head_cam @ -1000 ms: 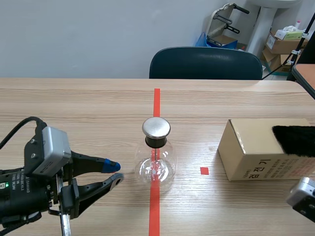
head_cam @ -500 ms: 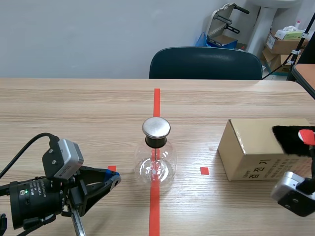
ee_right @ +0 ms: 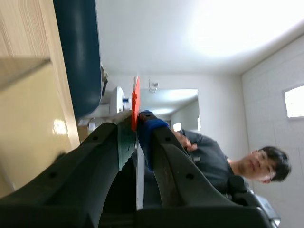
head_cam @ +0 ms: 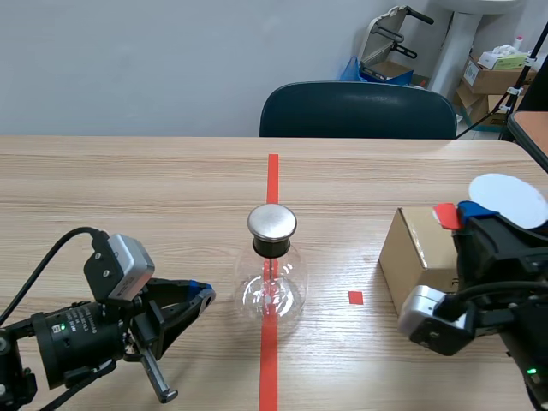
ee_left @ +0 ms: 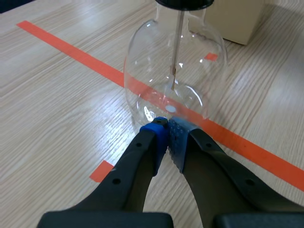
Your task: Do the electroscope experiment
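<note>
Tightly around red tab (head_cam: 445, 214): right pincer (ee_right: 136, 124)

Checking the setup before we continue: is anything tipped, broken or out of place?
Nothing stands out. The glass electroscope stands upright on the red line, metal cap on; the cardboard box lies flat; the right gripper holds a white disc above it.

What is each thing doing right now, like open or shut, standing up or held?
Clear glass flask with round silver metal cap: upright, capped, thin rod hanging inside.
Flat white round disc with orange-red tab: held up by its tab.
Brown cardboard box: resting on the table, partly hidden.
Left jaws: shut on nothing, by the flask's base.
Right jaws: shut on the disc's tab.
</note>
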